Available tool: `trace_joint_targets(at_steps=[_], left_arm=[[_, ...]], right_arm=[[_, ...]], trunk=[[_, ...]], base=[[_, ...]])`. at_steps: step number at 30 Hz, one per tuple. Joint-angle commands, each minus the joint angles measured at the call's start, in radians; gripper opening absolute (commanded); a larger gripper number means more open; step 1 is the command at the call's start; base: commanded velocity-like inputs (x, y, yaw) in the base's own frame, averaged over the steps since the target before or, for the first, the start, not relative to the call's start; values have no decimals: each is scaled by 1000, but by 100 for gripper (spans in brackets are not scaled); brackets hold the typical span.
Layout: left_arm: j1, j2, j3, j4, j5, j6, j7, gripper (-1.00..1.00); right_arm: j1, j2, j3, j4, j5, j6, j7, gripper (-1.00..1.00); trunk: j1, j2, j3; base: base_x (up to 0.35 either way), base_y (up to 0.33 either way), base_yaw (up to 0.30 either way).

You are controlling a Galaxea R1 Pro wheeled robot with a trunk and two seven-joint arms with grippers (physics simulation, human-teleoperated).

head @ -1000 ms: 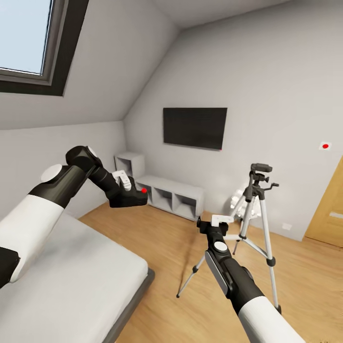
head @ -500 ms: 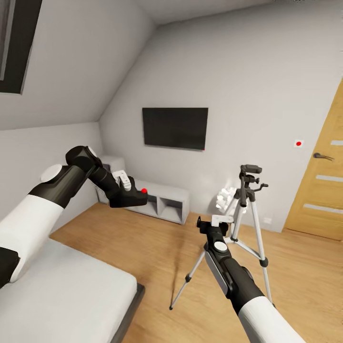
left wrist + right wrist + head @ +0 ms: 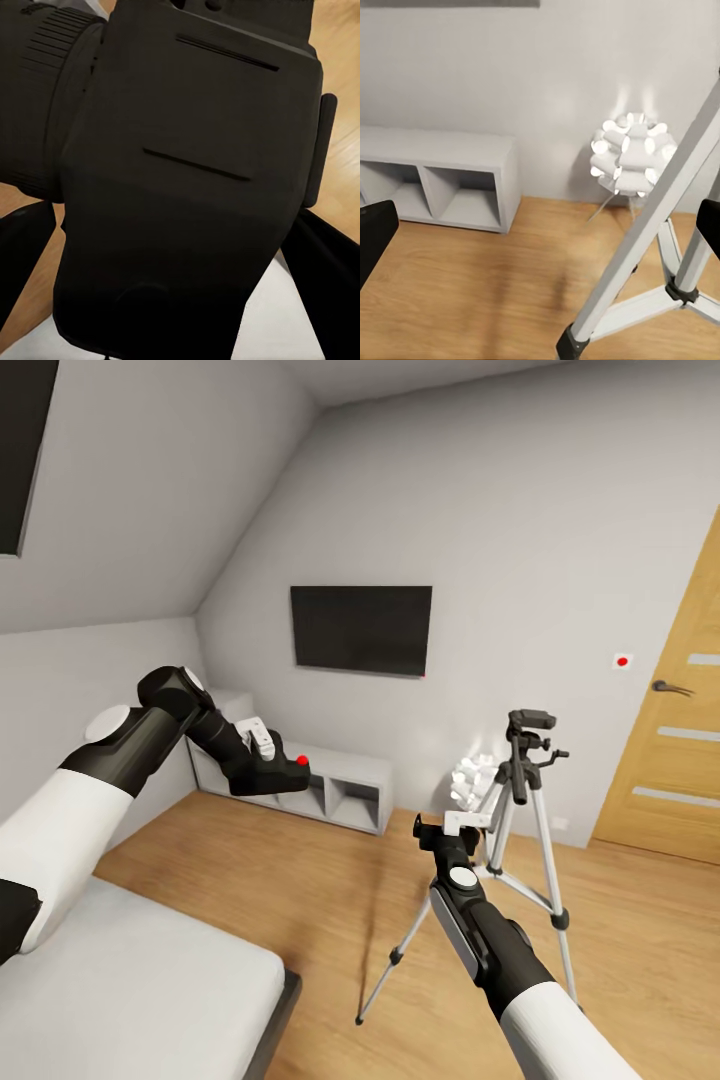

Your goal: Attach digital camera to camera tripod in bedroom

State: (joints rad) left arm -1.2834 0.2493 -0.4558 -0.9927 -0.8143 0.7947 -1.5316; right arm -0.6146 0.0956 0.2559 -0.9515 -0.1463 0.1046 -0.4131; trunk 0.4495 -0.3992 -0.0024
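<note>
My left gripper (image 3: 264, 770) is shut on the digital camera (image 3: 286, 776), a black box with a red button on top, held at chest height over the wood floor beyond the bed. In the left wrist view the camera body (image 3: 187, 172) sits between the dark fingers (image 3: 22, 247). The camera tripod (image 3: 528, 800) stands at the right on silver legs, its black head empty and well to the right of the held camera. My right gripper (image 3: 464, 822) hangs open just left of the tripod's legs. A tripod leg (image 3: 652, 225) crosses the right wrist view between the open fingertips.
The white bed (image 3: 140, 980) fills the lower left. A low grey shelf unit (image 3: 335, 785) and a black TV (image 3: 360, 628) are on the far wall. A white ball-cluster lamp (image 3: 470, 778) glows behind the tripod. An oak door (image 3: 670, 760) is at the right.
The head view has swung right: the window has slid out at the left and the door has come in at the right. Both arms hold the same pose.
</note>
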Motion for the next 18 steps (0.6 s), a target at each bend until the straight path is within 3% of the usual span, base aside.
trace_joint_targets(at_steps=[1, 13, 18], left_arm=[[-1, 1, -2, -1, -8, 11, -9, -100], [-1, 10, -3, -1, -7, 11, -9, -100], [-1, 10, -3, -2, -8, 11, -10, -100]], right_arm=[[-1, -1, 3, -1, -6, 5, -7, 100], [-1, -1, 3, -1, -6, 5, -7, 100], [-1, -1, 3, -1, -6, 5, -7, 100]], trunk=[[1, -1, -1], [1, -1, -1], [1, -1, -1]], base=[[56, 23, -3], [209, 61, -1], [89, 10, 0]])
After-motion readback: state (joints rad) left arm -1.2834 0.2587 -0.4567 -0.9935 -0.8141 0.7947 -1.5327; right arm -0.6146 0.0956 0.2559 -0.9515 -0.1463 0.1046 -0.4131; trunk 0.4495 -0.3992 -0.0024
